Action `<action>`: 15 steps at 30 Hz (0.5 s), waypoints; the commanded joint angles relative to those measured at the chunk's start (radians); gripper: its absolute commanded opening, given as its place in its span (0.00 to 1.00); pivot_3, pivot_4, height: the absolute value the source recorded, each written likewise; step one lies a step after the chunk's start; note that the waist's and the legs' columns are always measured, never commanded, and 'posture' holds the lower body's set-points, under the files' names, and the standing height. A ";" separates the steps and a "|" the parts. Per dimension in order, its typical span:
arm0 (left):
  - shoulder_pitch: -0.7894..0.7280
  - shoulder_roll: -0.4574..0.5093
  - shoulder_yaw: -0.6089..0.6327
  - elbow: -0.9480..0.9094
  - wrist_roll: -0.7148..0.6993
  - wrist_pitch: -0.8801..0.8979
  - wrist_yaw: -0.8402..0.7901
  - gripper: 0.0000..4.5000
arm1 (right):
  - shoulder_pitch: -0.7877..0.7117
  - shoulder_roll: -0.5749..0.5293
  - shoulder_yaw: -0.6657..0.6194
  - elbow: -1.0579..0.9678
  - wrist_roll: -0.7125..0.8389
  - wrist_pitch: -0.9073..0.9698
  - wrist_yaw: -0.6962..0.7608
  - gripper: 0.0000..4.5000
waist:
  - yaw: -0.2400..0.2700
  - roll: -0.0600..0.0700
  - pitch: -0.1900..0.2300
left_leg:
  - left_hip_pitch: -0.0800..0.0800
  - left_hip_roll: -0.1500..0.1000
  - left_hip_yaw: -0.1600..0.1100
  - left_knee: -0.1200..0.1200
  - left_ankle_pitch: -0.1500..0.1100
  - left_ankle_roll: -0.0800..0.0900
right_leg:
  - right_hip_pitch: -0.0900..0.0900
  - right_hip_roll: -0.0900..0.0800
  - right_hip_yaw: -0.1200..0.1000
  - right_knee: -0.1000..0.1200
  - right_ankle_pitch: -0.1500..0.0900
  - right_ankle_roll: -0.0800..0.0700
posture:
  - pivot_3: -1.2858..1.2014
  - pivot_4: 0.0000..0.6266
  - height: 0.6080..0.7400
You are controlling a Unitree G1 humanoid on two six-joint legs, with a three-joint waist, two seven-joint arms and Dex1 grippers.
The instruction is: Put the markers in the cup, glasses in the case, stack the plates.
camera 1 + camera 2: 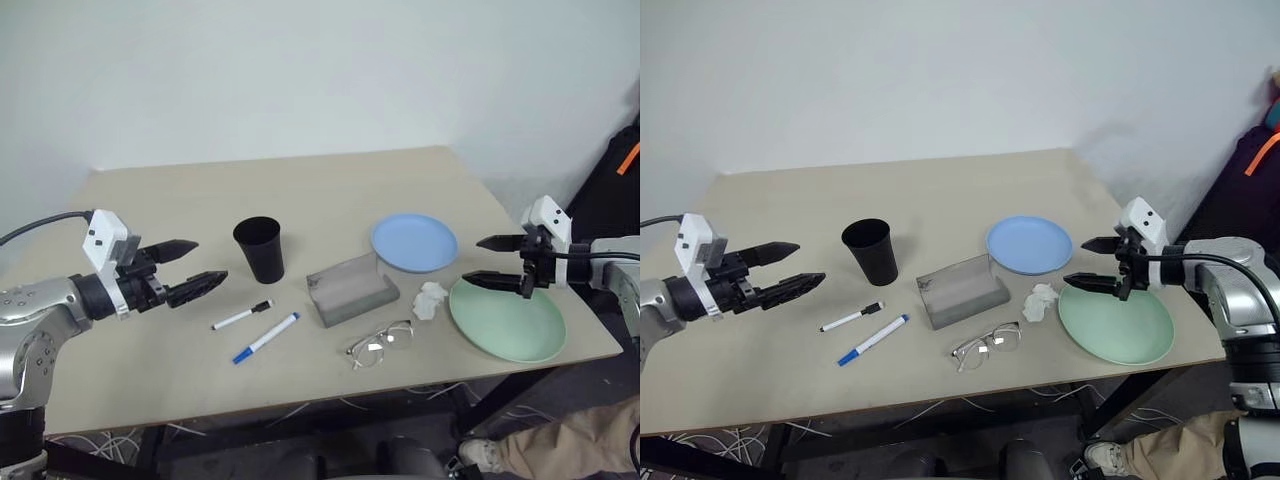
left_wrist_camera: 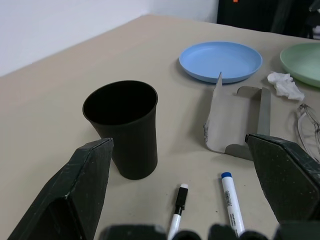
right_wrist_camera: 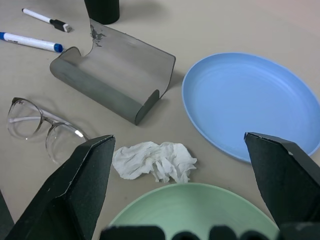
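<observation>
so the beige tabletop (image 1: 300,190) carries everything, untouched: mint green round plate (image 1: 510,325) beside light blue plate (image 1: 414,242), grey open case (image 1: 350,290), black tapered cup (image 1: 259,248), wire glasses (image 1: 381,344), two white markers (image 1: 255,327). left gripper (image 1: 190,267) and right gripper (image 1: 485,262) hover spread wide, empty, likely poised to start.

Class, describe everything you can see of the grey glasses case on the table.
The glasses case is a grey, stiff, fabric-like rectangular trough, open along the top, with a taller back wall, a low front wall and rounded ends. It is empty and rests on the table between the cup and the blue plate, touching nothing else.
</observation>
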 commanded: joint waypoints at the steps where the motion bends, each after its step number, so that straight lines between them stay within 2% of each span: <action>1: -0.007 -0.003 0.023 -0.016 -0.005 -0.024 0.008 1.00 | 0.001 -0.022 -0.020 -0.022 0.000 -0.015 0.002 1.00 | 0.000 0.000 0.000 | 0.000 0.000 0.000 0.000 0.000 0.000 | 0.000 0.000 0.000 0.000 0.000 0.000 | 0.52 0.00 0.94; 15: -0.033 -0.019 -0.025 -0.001 0.006 -0.032 0.002 1.00 | 0.060 -0.067 -0.060 -0.052 0.013 0.006 -0.001 1.00 | 0.001 0.000 0.000 | 0.000 0.000 0.000 0.000 0.000 -0.001 | 0.000 0.000 0.000 0.000 0.000 0.000 | 0.52 0.00 0.94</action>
